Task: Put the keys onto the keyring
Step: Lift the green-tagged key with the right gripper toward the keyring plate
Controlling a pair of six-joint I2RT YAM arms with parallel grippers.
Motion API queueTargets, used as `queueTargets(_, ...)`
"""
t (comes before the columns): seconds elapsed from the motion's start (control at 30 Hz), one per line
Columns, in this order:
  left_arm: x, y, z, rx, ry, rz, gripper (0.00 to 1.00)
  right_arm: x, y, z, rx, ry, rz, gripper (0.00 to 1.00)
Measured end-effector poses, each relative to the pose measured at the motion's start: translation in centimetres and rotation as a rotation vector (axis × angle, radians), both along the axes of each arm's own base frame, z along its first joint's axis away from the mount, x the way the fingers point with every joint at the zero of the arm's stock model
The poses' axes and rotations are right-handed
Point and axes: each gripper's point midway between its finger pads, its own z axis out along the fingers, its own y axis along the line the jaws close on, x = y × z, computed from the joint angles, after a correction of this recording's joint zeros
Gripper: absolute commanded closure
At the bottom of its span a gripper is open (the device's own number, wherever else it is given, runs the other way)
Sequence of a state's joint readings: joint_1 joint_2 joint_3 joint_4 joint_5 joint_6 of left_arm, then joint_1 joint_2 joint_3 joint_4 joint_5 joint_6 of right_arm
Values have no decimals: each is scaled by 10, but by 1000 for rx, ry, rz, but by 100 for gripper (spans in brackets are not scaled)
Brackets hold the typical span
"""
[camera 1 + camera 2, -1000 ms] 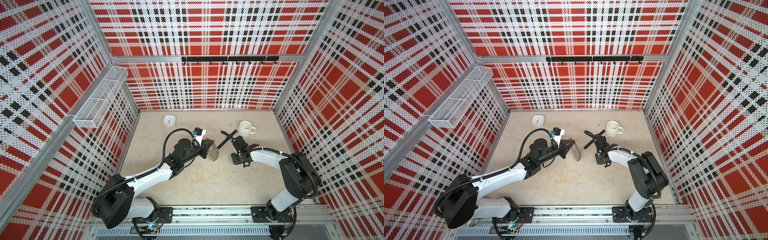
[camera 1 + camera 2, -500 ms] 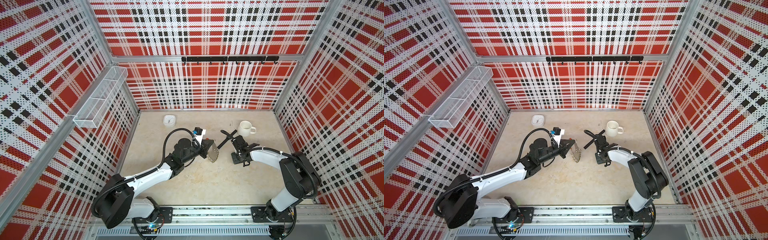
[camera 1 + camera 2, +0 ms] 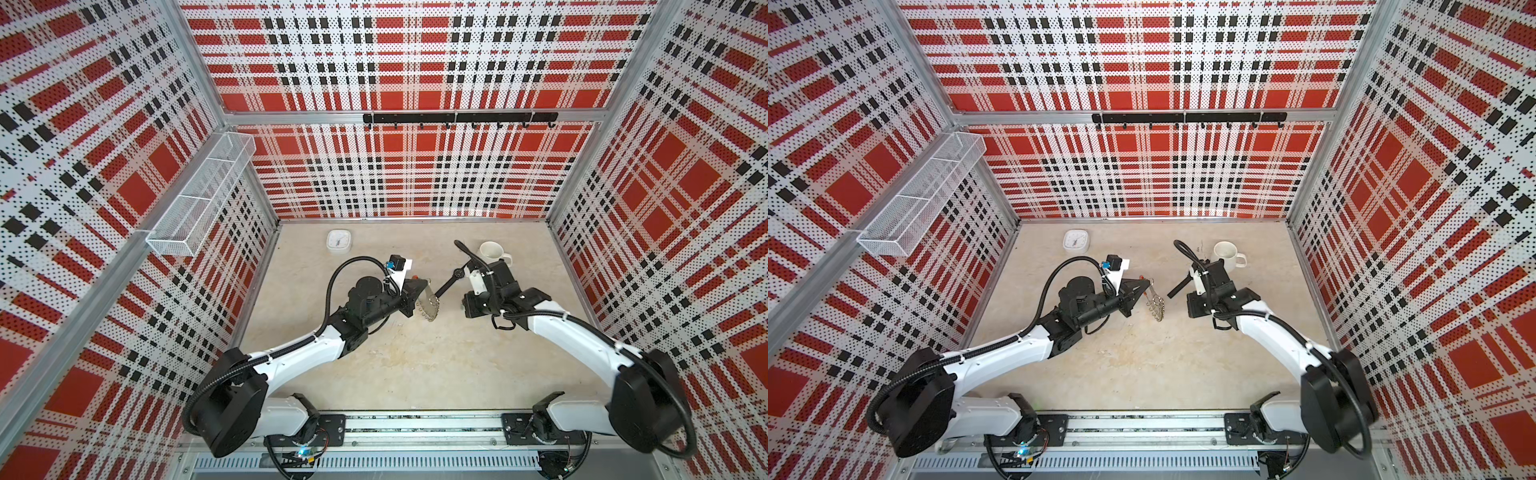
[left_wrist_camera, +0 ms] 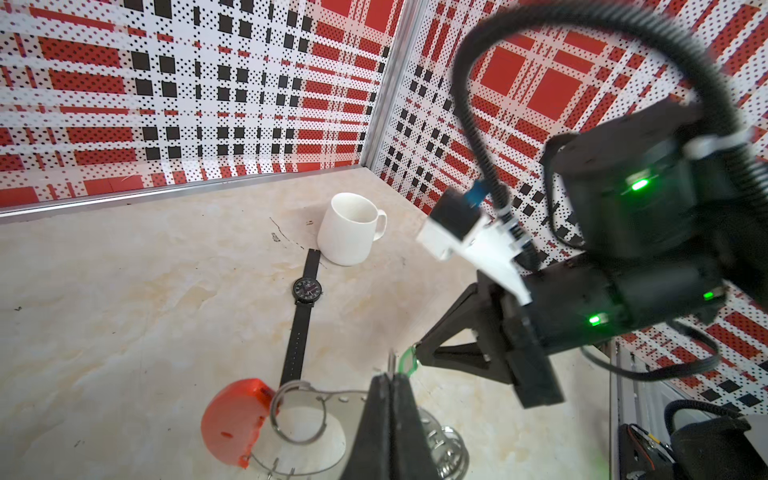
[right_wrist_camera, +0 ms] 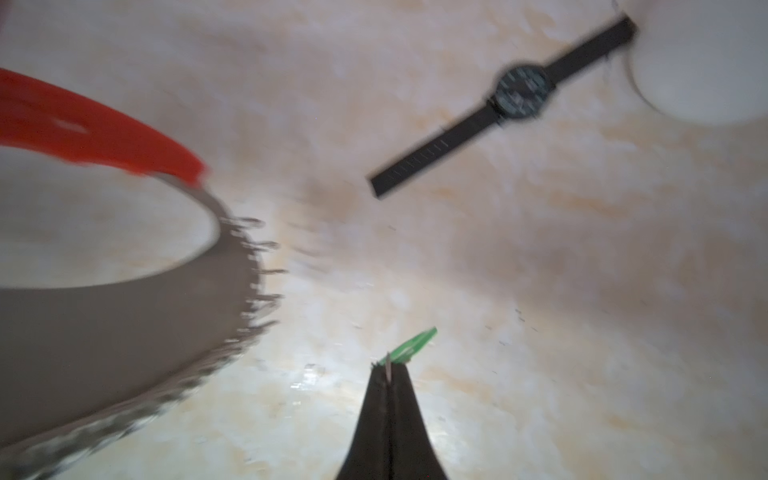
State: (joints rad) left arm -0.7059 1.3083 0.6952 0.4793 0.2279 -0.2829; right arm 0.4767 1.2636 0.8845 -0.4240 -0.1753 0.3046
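My left gripper (image 4: 390,375) is shut on the keyring (image 4: 340,398), a flat grey ring with a red section (image 4: 232,419) and small wire loops along its rim. It holds the ring on edge above the table; in both top views the keyring (image 3: 430,309) (image 3: 1156,307) hangs below the left gripper (image 3: 424,284). My right gripper (image 5: 388,368) is shut on the keys: a thin metal blade sits between its jaws and the green tag (image 5: 413,345) sticks out past the tips. In the left wrist view the green tag (image 4: 408,359) is just beside the ring's rim.
A black wristwatch (image 3: 458,273) lies flat between the grippers and a white mug (image 3: 492,251) at the back right. A small white clock (image 3: 338,241) sits at the back left. A wire basket (image 3: 203,199) hangs on the left wall, a hook rail (image 3: 457,118) on the back wall.
The right gripper's jaws have closed fully on the keys. The right gripper has risen, the left arm stays almost where it was, and the keyring is still held by the left gripper.
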Motion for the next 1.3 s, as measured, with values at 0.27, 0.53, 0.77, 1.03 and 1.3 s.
queueTargets(0.27,-5,22,25,-28,-76,31,100,-41,52,61,357,-117,318,100)
queueTargets(0.53,-23,29,12,32,-138,-11,100,-59,67,76,484,-116,436,100)
queueTargets(0.77,-38,27,15,58,-220,-83,100,-62,71,93,533,-145,471,100)
queueTargets(1.03,-48,23,18,70,-285,-180,100,-52,72,117,532,-212,450,100)
queueTargets(1.3,-44,16,29,38,-292,-220,100,-51,73,126,562,-210,443,100)
